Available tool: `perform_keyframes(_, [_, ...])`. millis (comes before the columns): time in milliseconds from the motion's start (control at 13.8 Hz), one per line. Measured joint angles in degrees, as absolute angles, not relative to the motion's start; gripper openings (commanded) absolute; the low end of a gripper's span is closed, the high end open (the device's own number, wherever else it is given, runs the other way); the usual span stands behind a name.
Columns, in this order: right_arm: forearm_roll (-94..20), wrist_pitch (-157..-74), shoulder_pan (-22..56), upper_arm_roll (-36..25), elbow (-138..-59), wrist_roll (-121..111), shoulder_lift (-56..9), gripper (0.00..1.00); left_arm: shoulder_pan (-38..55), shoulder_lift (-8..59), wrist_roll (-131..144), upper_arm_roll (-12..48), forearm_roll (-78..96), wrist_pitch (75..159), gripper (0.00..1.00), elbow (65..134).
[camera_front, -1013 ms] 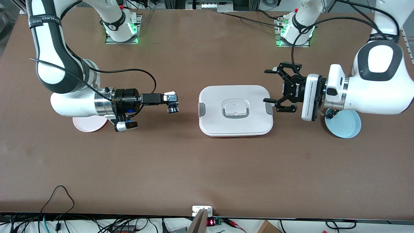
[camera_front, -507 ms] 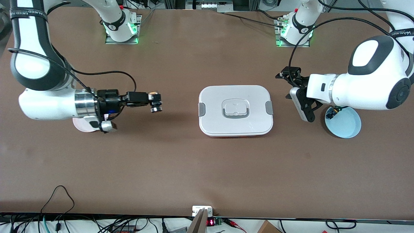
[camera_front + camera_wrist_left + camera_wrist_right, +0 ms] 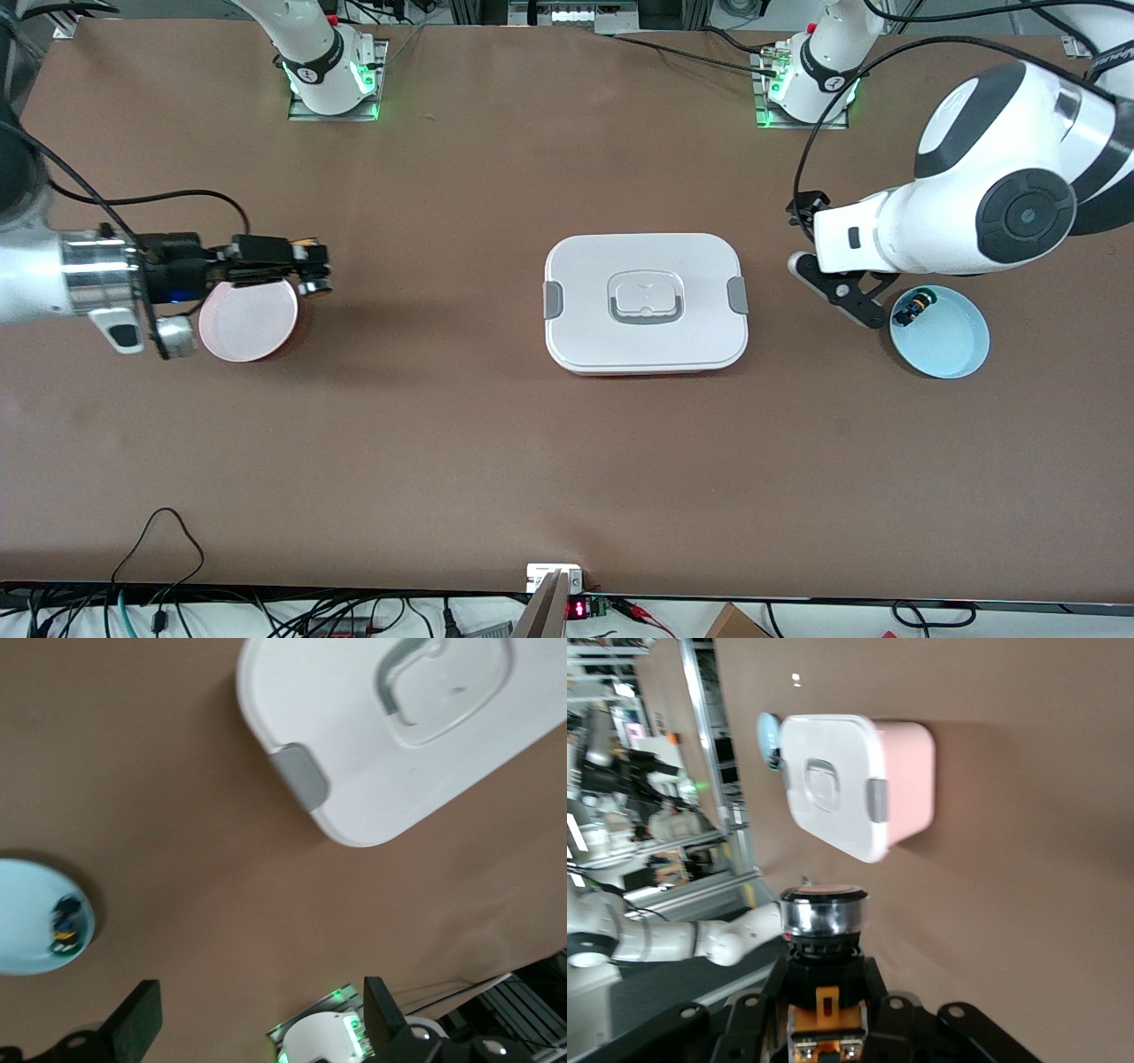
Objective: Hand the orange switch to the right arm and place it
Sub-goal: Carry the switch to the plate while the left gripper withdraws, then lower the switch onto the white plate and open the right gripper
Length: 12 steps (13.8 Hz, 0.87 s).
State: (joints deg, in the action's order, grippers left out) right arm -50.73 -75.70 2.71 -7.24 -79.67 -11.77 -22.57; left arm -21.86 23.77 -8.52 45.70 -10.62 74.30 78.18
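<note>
Right tool [image 3: 312, 273] is pinching the orange switch [image 3: 825, 943] over the rim of the pink plate [image 3: 248, 321], so handover looks done and only placing remains; left tool [image 3: 828, 266], spread empty, is turning away near the blue plate [image 3: 952, 346].

The orange switch [image 3: 312, 274], black-bodied, silver-ringed, lies sideways pinched in the right claw [image 3: 310, 266] over the pink plate's [image 3: 248, 323] rim.
</note>
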Motion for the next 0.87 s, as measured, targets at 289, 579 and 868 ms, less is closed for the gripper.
perform_keyframes(289, [-34.5, -75.1, 2.8, -7.3, -76.5, -17.8, -21.0, 0.00, -22.2, 23.2, -8.3, 43.1, -16.0, 72.6, 1.00, 73.4])
perform_keyframes(579, [-16.3, -83.4, 6.9, -7.2, -79.7, -22.7, -17.2, 0.00, -13.6, 17.6, -8.1, 26.6, -10.7, 81.5, 1.00, 74.9])
perform_keyframes(868, [-5.5, -98.9, 8.3, -7.3, -94.6, -24.4, -12.6, 0.00, -2.5, 10.7, -6.7, 10.5, -3.4, 85.9, 1.00, 82.2])
